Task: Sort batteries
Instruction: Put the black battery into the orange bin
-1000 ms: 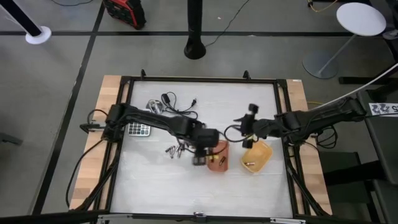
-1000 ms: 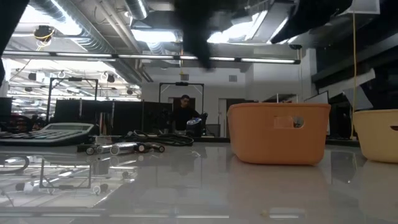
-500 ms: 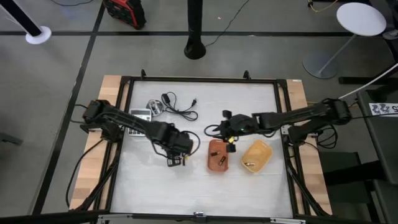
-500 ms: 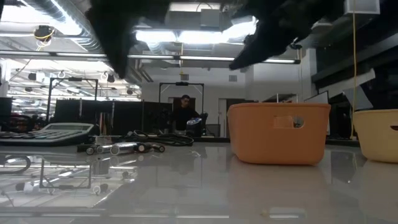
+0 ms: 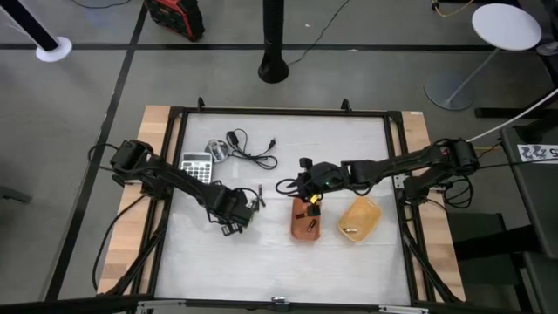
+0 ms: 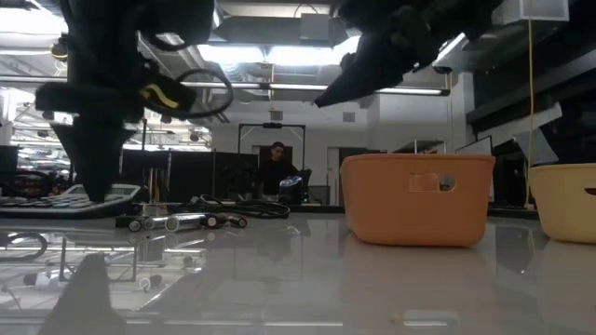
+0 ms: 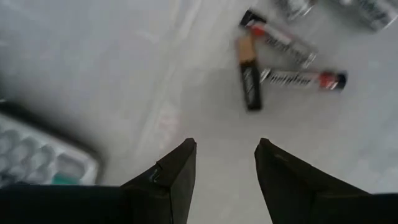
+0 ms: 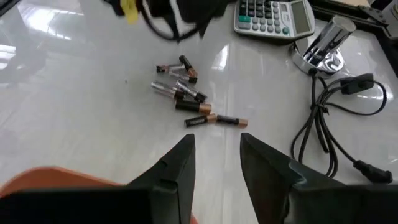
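Several batteries are seen lying in a loose cluster on the bare table, near its middle and toward the left side, some touching one another and none in a tray. Their long axes are turned different ways, so no single approach angle suits them all. The left gripper is held low just beside the cluster, on its left; in its wrist view the fingers are parted with nothing between them, and three batteries are seen just ahead of the tips. The right gripper is held above the far rim of the orange tray, its fingers also apart and empty, with the cluster farther off toward the left edge. The left arm is judged the nearer one. A yellow tray stands just right of the orange one. A calculator and a black cable are left near the far left corner.
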